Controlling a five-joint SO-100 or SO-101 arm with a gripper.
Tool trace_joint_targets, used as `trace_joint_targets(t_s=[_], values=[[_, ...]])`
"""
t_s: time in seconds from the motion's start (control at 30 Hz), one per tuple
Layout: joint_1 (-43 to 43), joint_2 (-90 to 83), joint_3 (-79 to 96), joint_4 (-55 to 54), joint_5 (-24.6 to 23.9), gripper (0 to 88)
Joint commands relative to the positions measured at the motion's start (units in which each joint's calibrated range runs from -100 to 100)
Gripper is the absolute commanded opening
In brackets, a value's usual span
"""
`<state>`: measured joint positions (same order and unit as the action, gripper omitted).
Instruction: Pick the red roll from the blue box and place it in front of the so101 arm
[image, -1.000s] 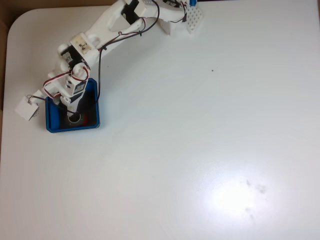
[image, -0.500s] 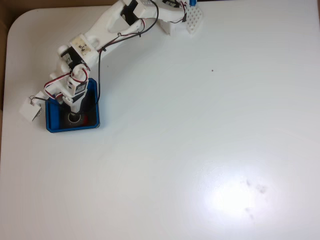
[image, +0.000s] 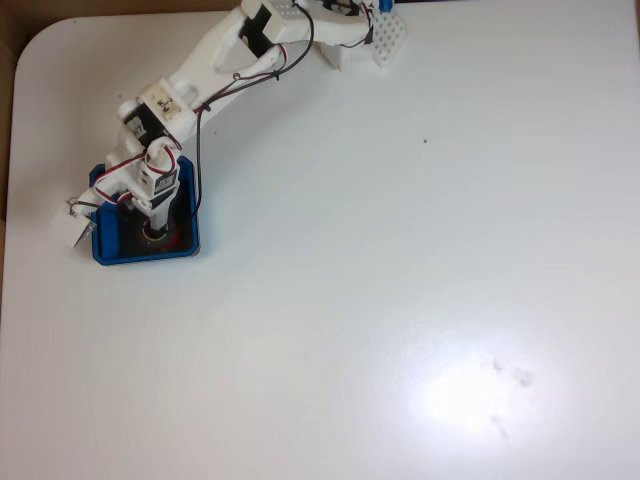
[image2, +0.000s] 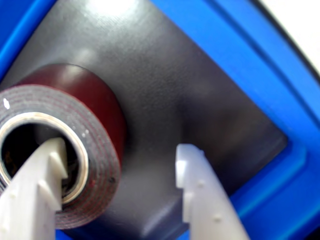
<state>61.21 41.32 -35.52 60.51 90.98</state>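
White tabletop, glare patch well away from the blue box toward the lower right in the fixed view; brown floor strip past the rounded corner beyond the box.

Pose of the so101 arm: base at the top edge, links stretched diagonally down toward the blue box, wrist bent steeply downward over the box interior. Red and black wires looped along the forearm above the box. Small white square block hanging just outside the box's left wall.

Gripper lowered into the box, fingers spread, not clenched: one fingertip inside the centre hole of the red roll, the other fingertip outside the roll wall, apart from it, over the black floor. Roll wall between the two fingers, contact at the inner finger not determinable.

Red roll lying flat on the black floor inside the blue box, hole upward.

No legible brand, label or writing.
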Motion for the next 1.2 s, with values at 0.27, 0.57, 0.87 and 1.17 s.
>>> trace_joint_targets(t_s=[0.27, 0.57, 0.87, 1.17], values=[[-0.19, -0.52, -2.49, 0.3, 0.34, 19.9], [-0.29, 1.07, -2.49, 0.38, 0.43, 19.8], [-0.19, 1.07, -2.49, 0.38, 0.52, 19.0], [-0.19, 0.99, -2.49, 0.46, 0.52, 13.7]])
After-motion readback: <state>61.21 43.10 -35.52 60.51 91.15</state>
